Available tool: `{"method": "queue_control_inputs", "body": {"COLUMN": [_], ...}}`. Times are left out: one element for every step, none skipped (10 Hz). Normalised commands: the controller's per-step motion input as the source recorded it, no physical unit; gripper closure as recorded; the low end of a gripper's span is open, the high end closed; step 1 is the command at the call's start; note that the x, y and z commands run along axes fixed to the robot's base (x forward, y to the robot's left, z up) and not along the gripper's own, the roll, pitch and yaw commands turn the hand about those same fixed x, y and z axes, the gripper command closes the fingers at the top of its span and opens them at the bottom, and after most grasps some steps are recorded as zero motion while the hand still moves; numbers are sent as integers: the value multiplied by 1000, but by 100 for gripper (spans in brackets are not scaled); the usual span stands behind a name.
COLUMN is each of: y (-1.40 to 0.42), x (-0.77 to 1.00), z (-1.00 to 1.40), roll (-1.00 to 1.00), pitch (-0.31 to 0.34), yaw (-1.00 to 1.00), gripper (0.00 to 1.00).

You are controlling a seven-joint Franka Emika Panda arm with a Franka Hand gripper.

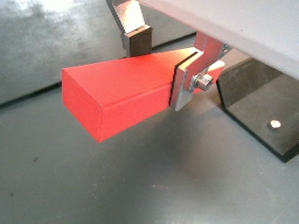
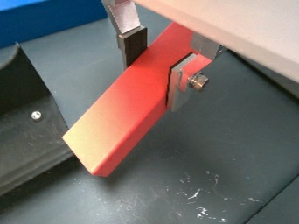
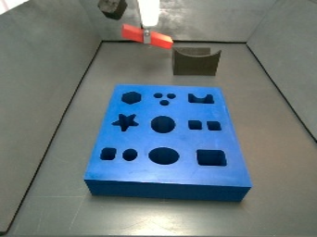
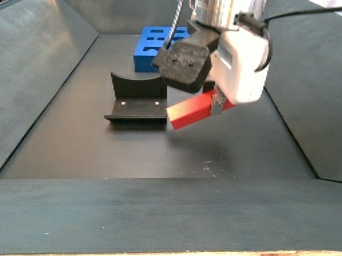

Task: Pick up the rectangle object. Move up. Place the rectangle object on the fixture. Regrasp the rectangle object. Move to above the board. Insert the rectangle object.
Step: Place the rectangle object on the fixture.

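On the dark floor, the board (image 3: 168, 141) lies flat with every cutout showing empty, well apart from the action at the far end. Beyond it stands the fixture (image 3: 195, 61), its notch bare in both side views. The gripper (image 4: 203, 93) hangs in the air just beside the fixture, its silver fingers (image 1: 186, 85) clamped near the middle of the rectangle object (image 1: 117, 98), which juts out tilted, clear of the floor. I judge the pick-up and lift to be done and the placing on the fixture to be the step in hand. The next move calls for carrying the block over the notch, levelling it, and lowering it squarely before letting go.
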Motion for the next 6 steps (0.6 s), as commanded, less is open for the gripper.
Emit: {"method": "queue_control_inputs", "body": {"y": [0,3,4,4,5,3], "x": [0,3,-12,-19,-22,-26], "z": [1000,1000,1000,1000,1000,1000], "roll": [0,7,16,30,50,66], "pitch": [0,-6,22,42,68,75], "yaw": [0,5,0,-8,-15,-11], "gripper": [100,100,100,100,100,100]}}
